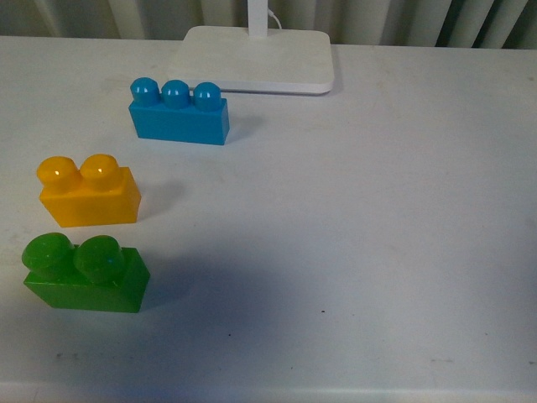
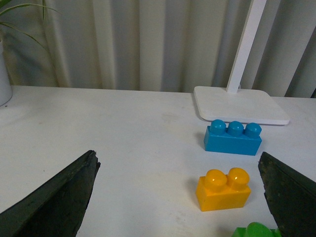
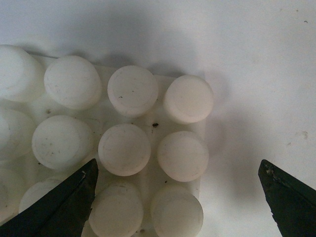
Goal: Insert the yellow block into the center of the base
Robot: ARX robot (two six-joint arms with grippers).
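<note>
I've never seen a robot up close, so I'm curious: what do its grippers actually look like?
Only the fingers show. The left gripper and right gripper each have two matte black, wedge-shaped fingers with rough, slightly worn edges. No cables, markings or arm links are visible.

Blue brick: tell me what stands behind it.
The white lamp stand with its pole, then curtain. The blue brick hides a bit of the stand's front edge.
</note>
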